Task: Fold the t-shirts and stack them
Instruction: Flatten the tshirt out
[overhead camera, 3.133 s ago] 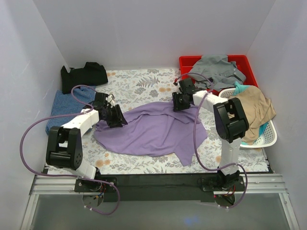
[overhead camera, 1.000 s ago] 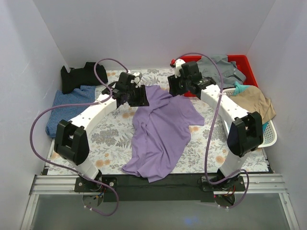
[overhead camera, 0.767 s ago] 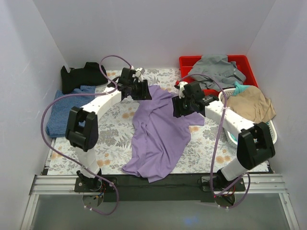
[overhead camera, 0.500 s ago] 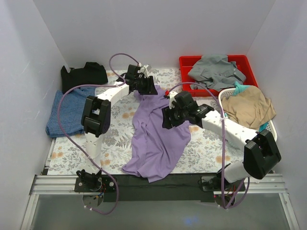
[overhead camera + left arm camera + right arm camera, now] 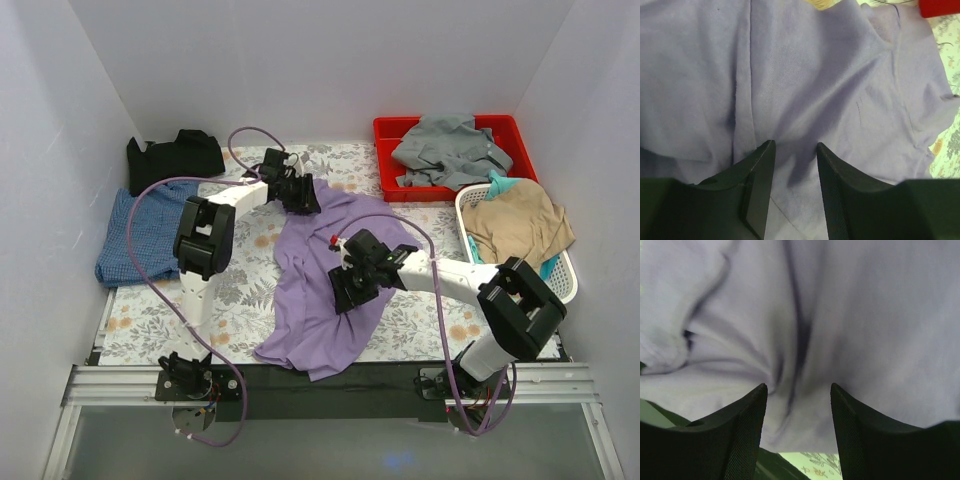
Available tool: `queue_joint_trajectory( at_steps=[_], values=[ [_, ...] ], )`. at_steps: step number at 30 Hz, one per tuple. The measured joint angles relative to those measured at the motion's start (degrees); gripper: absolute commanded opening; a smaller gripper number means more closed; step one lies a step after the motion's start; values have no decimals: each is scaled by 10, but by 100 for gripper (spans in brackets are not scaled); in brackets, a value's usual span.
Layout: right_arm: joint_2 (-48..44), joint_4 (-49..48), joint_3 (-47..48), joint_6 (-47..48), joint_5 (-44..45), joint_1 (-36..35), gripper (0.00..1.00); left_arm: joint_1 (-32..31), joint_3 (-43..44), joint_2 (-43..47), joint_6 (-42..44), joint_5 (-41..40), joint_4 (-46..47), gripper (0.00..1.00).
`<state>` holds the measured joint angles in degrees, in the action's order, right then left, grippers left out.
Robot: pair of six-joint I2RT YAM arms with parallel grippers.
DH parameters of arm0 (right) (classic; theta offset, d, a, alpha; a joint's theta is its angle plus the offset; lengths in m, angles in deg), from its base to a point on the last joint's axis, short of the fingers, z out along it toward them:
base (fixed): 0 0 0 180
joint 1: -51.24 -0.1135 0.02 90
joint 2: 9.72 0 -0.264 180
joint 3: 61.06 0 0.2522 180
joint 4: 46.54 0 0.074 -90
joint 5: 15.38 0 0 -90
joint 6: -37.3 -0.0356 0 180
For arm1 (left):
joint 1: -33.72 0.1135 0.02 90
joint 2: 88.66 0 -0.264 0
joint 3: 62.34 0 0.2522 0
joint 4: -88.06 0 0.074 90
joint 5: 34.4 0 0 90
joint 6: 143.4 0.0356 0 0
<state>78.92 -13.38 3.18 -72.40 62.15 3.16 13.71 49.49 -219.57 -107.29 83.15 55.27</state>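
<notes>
The purple shirt (image 5: 325,300) lies rumpled on the table (image 5: 240,290). Left gripper (image 5: 795,145) at its far edge and right gripper (image 5: 798,386) over its middle both gape (likely seeking holds to spread it). Black shirt (image 5: 175,155) and blue shirt (image 5: 140,230) wait far left.

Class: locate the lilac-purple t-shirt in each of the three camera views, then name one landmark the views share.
Top external: lilac-purple t-shirt lies crumpled mid-table, far centre to near edge.
Left wrist: fills nearly the whole frame beyond the left tool.
Right wrist: fills the frame, wrinkled, beyond the right tool.
Shared landmark: floral table cover, at left wrist's right edge, right wrist's bottom edge.
</notes>
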Motion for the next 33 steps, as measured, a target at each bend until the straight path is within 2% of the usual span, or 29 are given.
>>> queue_joint_trajectory(
  at_steps=[5, 10, 13, 17, 25, 28, 33],
  values=[
    [-14, -10, -49, -46, 20, 2, 60, 26, -37, 28, -8, -22, -7, 37],
    [-33, -18, -66, -92, 59, 5, 65, 56, -68, 58, -14, -51, -39, 36],
    [-32, -17, -65, -106, 67, 30, 70, 68, -104, 92, -20, -76, -66, 36],
    [-13, -5, -39, -98, 85, 81, 70, 75, -172, 150, -36, -104, -98, 36],
    [115, 51, 114, -1, 122, 212, 70, 74, -337, 319, -70, -121, -154, 36],
    [186, 79, 209, 35, 127, 238, 70, 74, -386, 384, -89, -119, -170, 36],
    [341, 132, 435, 95, 118, 246, 71, 74, -453, 503, -124, -115, -207, 36]
  ],
)
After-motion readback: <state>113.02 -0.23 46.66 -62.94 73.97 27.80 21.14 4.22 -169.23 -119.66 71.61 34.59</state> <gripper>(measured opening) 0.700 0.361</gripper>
